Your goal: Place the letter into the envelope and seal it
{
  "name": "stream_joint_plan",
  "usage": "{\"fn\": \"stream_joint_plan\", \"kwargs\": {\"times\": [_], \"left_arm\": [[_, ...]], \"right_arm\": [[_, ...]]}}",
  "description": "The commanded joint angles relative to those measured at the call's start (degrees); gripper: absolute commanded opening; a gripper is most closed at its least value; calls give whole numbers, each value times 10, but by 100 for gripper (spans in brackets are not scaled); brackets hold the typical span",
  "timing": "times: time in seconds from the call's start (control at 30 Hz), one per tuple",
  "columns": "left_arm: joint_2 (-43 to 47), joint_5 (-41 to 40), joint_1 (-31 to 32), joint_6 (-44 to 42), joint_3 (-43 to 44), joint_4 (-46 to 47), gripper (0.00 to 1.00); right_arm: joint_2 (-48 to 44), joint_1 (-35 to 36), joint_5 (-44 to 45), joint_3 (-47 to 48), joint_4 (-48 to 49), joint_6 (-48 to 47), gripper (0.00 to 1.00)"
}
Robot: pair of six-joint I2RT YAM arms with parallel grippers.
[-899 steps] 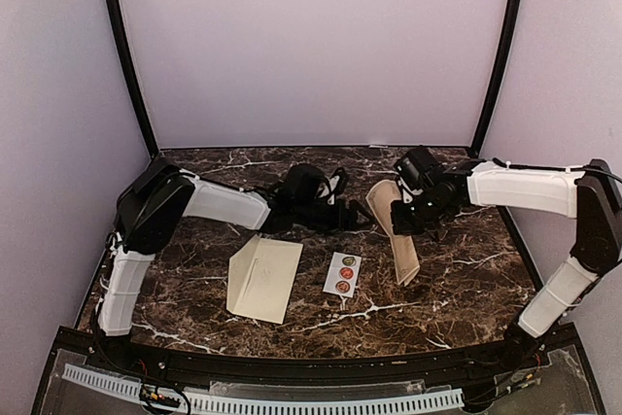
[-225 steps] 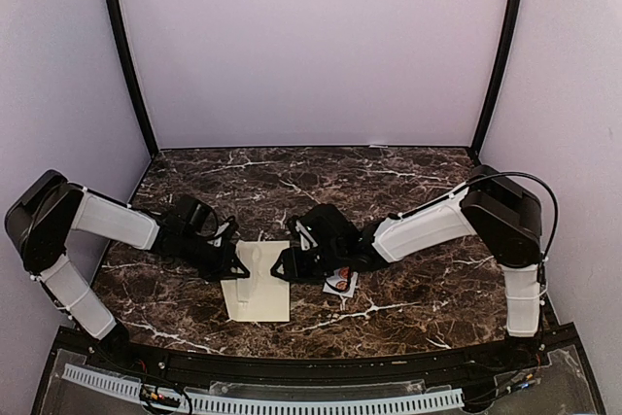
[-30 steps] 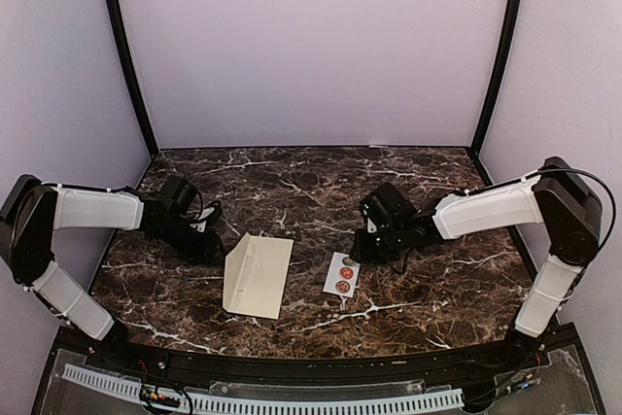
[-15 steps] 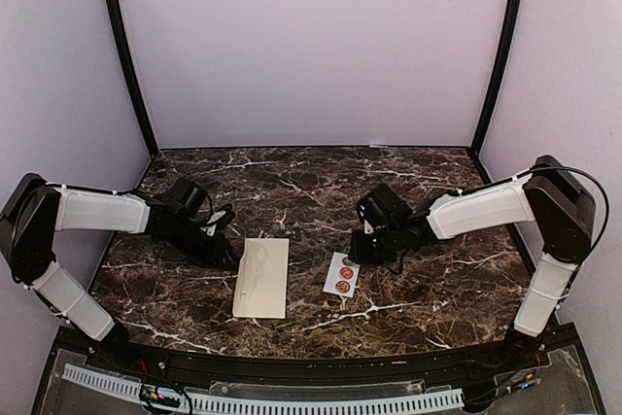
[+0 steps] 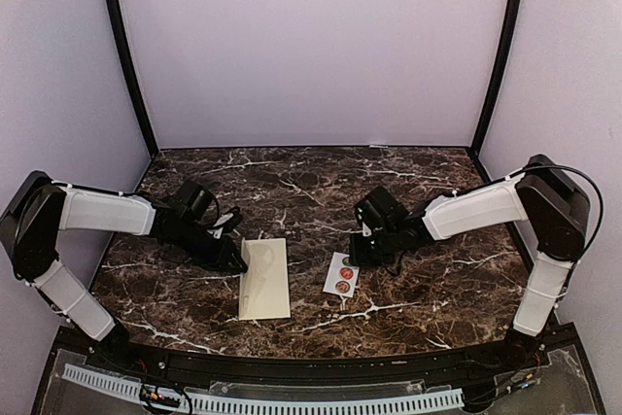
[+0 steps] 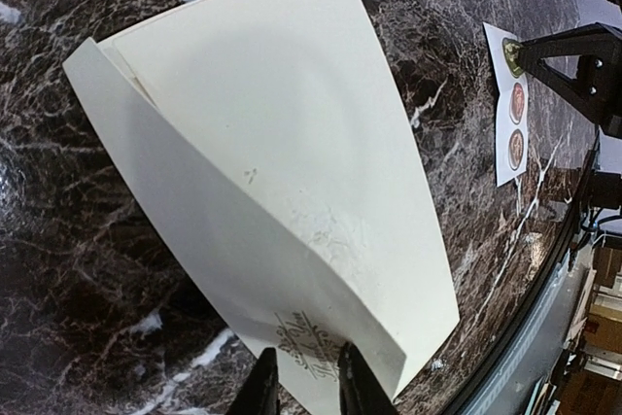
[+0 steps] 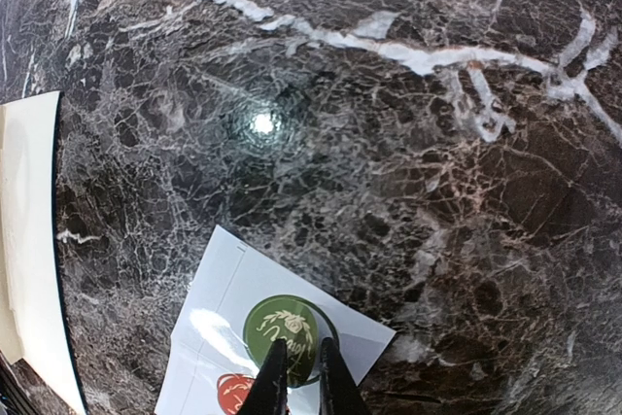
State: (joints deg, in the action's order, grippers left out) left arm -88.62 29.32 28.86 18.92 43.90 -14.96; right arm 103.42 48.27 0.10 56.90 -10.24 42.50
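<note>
Left wrist view: my left gripper (image 6: 305, 376) is at the envelope's flap, near the table's (image 6: 68, 289) front edge, while my right gripper (image 7: 297, 376) pinches narrowly onto the green sticker (image 7: 287, 328), presumably for sealing.

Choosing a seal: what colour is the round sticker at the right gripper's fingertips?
Dark green sticker, pale motif; best in the right wrist view.

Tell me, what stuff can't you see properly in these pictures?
What is inside the envelope: its own paper hides that in the top and left wrist views.
Left gripper: pinching or not? Only finger ends show in the left wrist view; tiny from above.
Right gripper: same doubt, over the green sticker in the right wrist view.
Sticker strip: lower stickers cut off by the right wrist view's bottom edge.
</note>
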Motion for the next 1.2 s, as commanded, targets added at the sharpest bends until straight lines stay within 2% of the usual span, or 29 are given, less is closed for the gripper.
{"fn": "stream_joint_plan", "kwargs": {"times": [0.0, 0.4, 1.17], "left_arm": [[-8, 11, 7, 5, 14, 8, 21], [-34, 13, 13, -1, 33, 1, 21], [-96, -2, 17, -14, 51, -18, 20]], "right_arm": [[7, 0, 2, 15, 16, -1, 8], [12, 2, 8, 21, 12, -3, 0], [-7, 39, 42, 58, 1, -30, 0]]}}
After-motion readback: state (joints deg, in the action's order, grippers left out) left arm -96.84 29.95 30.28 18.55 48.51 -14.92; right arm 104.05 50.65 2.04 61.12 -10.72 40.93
